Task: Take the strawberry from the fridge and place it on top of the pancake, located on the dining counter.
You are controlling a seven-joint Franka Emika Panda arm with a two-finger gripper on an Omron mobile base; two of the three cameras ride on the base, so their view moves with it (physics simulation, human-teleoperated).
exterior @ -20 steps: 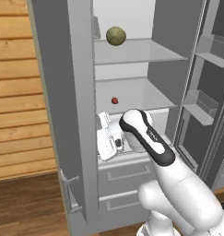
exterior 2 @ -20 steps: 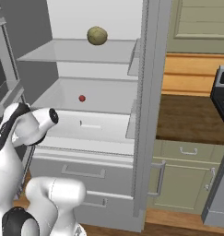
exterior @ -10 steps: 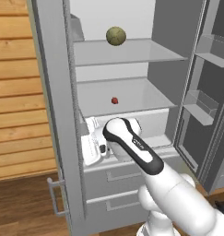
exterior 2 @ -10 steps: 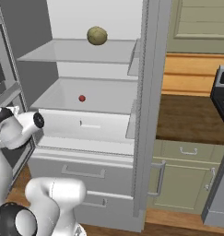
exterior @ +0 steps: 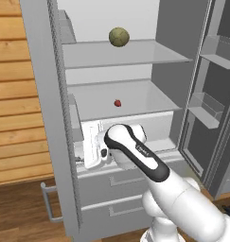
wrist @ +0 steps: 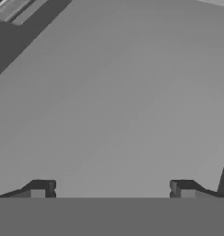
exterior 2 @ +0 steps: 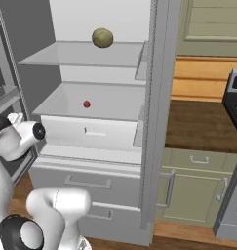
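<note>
The fridge (exterior: 169, 52) (exterior 2: 158, 97) stands open. The strawberry (exterior: 117, 103) (exterior 2: 86, 104), tiny and dark red, lies on its lower white shelf. My gripper (exterior: 86, 149) is below and left of the berry, in front of the crisper box and pointing at the inner face of the left door (exterior: 43, 94). In the hand view my gripper (wrist: 111, 189) is open, its fingertips (wrist: 39, 189) wide apart with nothing between them, close to a flat grey surface. The pancake and the dining counter are out of view.
An olive-brown ball (exterior: 119, 37) (exterior 2: 102, 37) rests on the upper shelf. The right door (exterior: 206, 108) with its bins hangs open. Two drawers (exterior: 126, 182) sit under the shelves. Green cabinets with a brown counter (exterior 2: 203, 127) stand to the right.
The left fridge door has swung wider open. My hand has swept left and slightly down toward it. The strawberry and the ball have stayed put.
</note>
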